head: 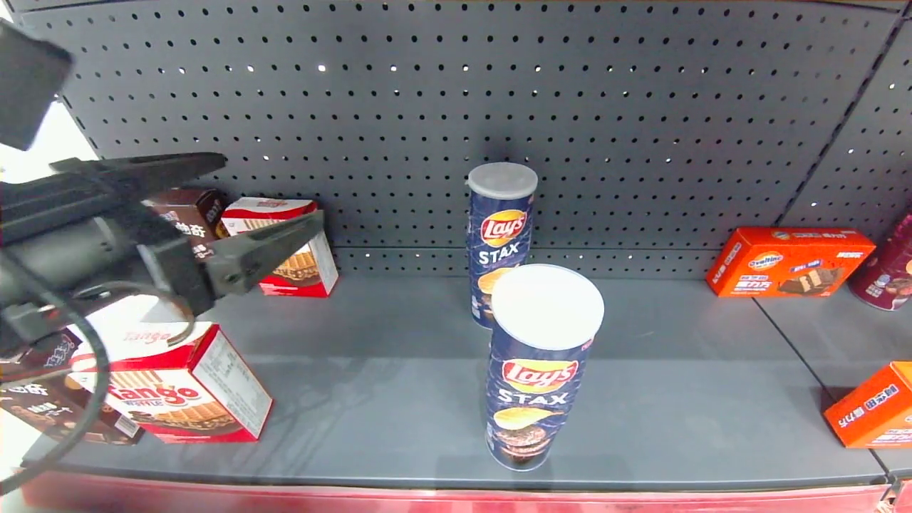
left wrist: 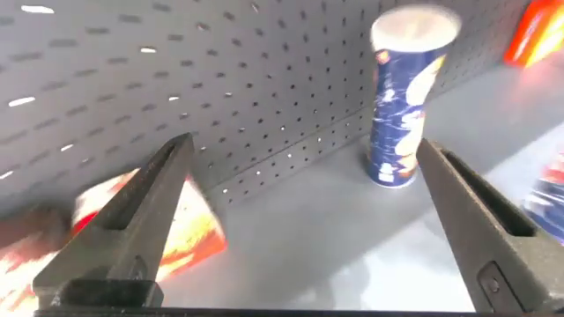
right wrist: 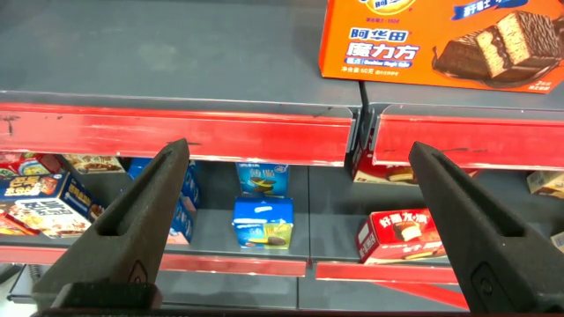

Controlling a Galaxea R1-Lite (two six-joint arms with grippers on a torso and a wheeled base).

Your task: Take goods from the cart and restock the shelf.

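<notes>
Restocking station. The grey shelf deck (head: 399, 399) runs across the head view, backed by a perforated panel (head: 641, 107).

The left gripper (head: 271, 191) hangs above the deck's left end, its jaws spread wide with nothing between them. The right gripper (right wrist: 300, 150) is likewise spread wide and empty, facing the red shelf edge (right wrist: 176, 123) and the lower tiers.

At the deck's front left lies a red-and-white wafer box (head: 192, 392). A second wafer box (head: 296, 249) stands against the panel, beside a dark brown box (head: 189, 214). An orange box (head: 787, 260) sits at the right rear.

The stocked goods at centre are two tall chip cans, both upright. The front can (head: 534, 370) stands near the deck's lip, and the rear can (head: 499, 235) stands close behind it, near the panel.

Handling, as judged: such a can is probably light, with a stiff tube wall and a smooth, somewhat slippery print. Being tall on a narrow base, it tips easily. The soundest hold is across the tube at about mid-height, with moderate squeeze, clear of the plastic lid, which may flex or pop.
</notes>
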